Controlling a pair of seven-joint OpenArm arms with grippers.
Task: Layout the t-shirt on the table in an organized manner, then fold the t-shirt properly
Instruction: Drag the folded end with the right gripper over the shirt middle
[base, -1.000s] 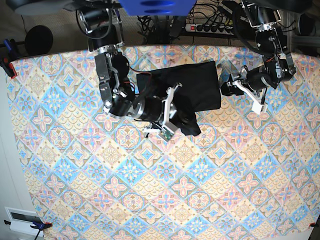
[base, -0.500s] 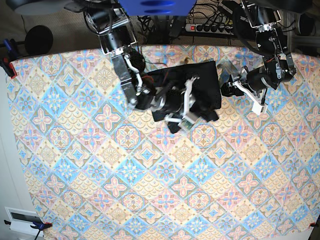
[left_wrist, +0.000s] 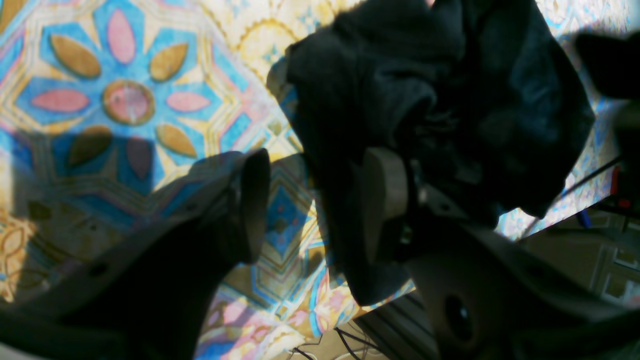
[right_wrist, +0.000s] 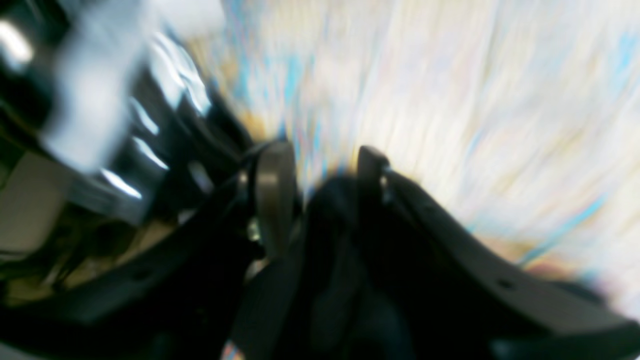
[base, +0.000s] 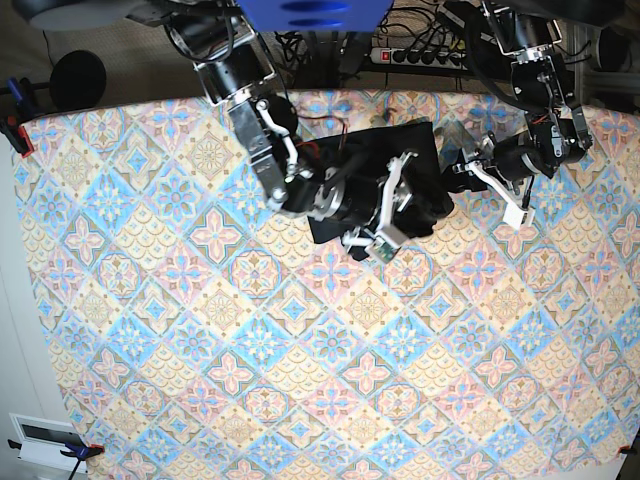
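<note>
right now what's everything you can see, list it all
t-shirt: one, black, bunched and partly folded at the far middle of the table
table: one, covered in pastel blue, pink, yellow and cream tile-pattern cloth, fills most of the base view
power strip: one, white with black plugs and cables, at the table's near left corner
clamps: red and black, one at the far corner on the base view's left, another at the near corner on the same side
right gripper: one, white fingers on a black arm, over the shirt's near edge, jaws apart, wrist view blurred
left gripper: one, jaws part open beside the shirt's edge, nothing held
</note>
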